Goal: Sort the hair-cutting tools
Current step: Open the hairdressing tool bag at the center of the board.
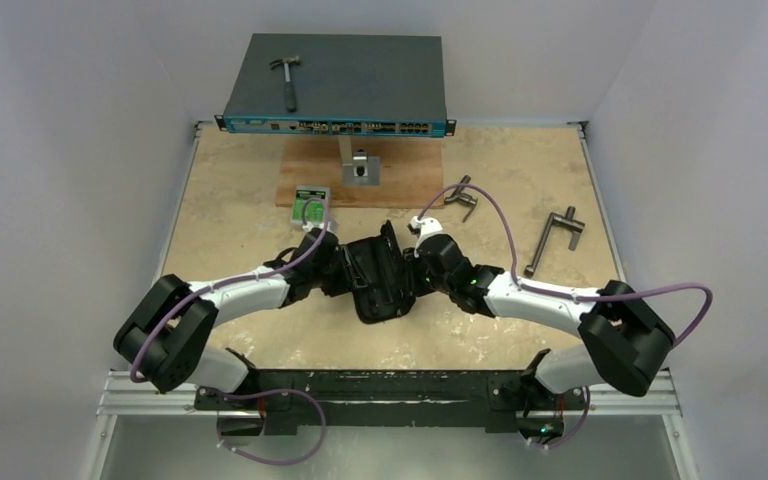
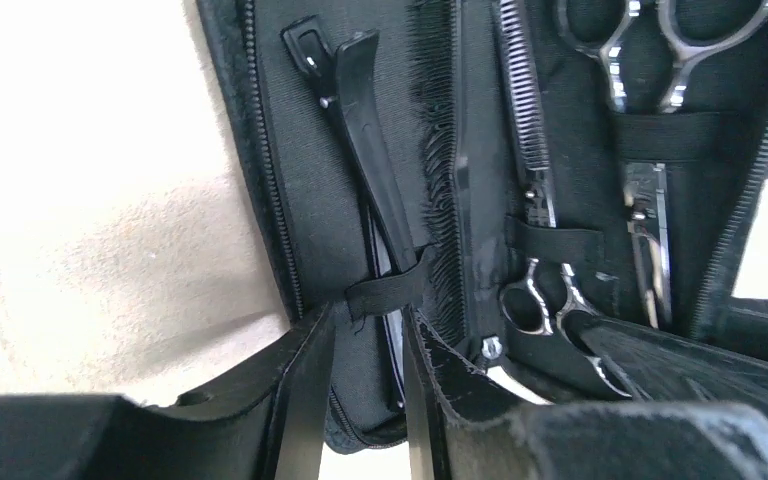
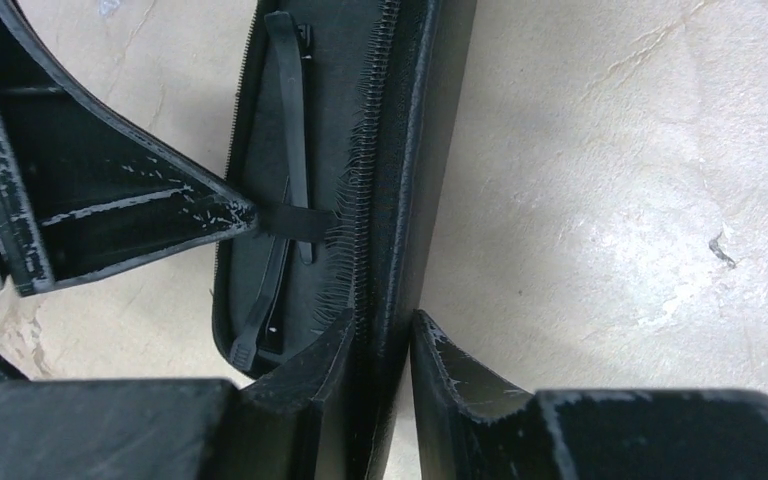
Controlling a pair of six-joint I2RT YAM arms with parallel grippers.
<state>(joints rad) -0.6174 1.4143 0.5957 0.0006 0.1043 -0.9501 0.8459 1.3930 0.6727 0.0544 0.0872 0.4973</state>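
Between the two grippers, mid-table, lies an open black zip case point(image 1: 375, 290) holding every hair-cutting tool. Ahead of the left gripper point(image 2: 367, 345), black hair clips point(image 2: 365, 150) sit under an elastic strap point(image 2: 385, 290). To that gripper's right come a long black comb point(image 2: 468, 220), toothed thinning scissors point(image 2: 535, 290) and plain scissors point(image 2: 650, 60), each strapped down.

Left gripper: fingers part open over the near end of the clip panel, not gripping it. Right gripper point(image 3: 382, 330): fingers flank the raised wall of the case, very close on both sides. Whether the pinch is complete cannot be told.

Procedure, as judged: the step appears to be spreading and steadying the case so that the tools can be drawn out.
- Hold the clip panel flat with the left gripper.
- Seat the right fingers squarely on the wall, clear of the comb teeth.
- Pull outward, not upward, so nothing slides from its strap.

Surface: beige stone-patterned tabletop point(image 1: 240, 200), flat and matt. Beyond the right gripper lie two grey T-handle tools point(image 1: 555, 235); beyond the left, a green packet point(image 1: 312, 205). Farther ahead a network switch point(image 1: 335, 85) carries a hammer point(image 1: 287, 80). Plain white walls enclose the table.
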